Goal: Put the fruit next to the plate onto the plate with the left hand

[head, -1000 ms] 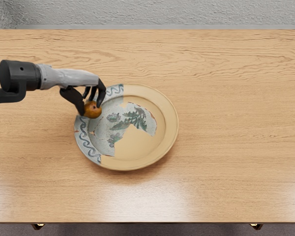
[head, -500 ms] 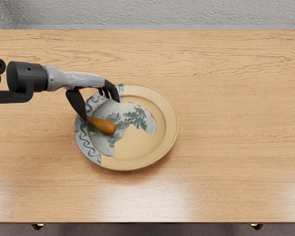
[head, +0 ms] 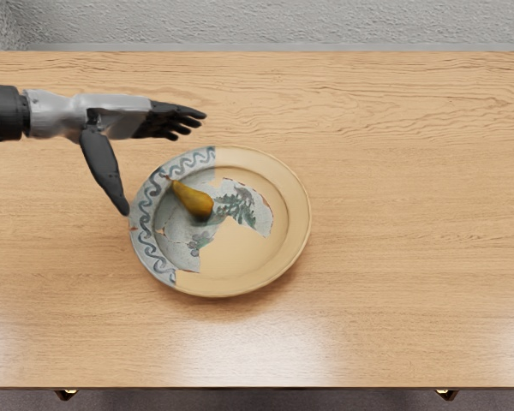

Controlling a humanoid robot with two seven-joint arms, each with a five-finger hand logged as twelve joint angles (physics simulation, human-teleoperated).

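Yellow fruit lies on left part of plate, mid-frame on wooden worktop; left hand hovers upper left, fingers spread & empty, one hanging near the rim, so it should lift away w/o nudging the plate.

Plate on table, bit left of centre. Fruit lies on plate, just left of its centre. Left hand hangs just past plate's far-left rim, clear of fruit.
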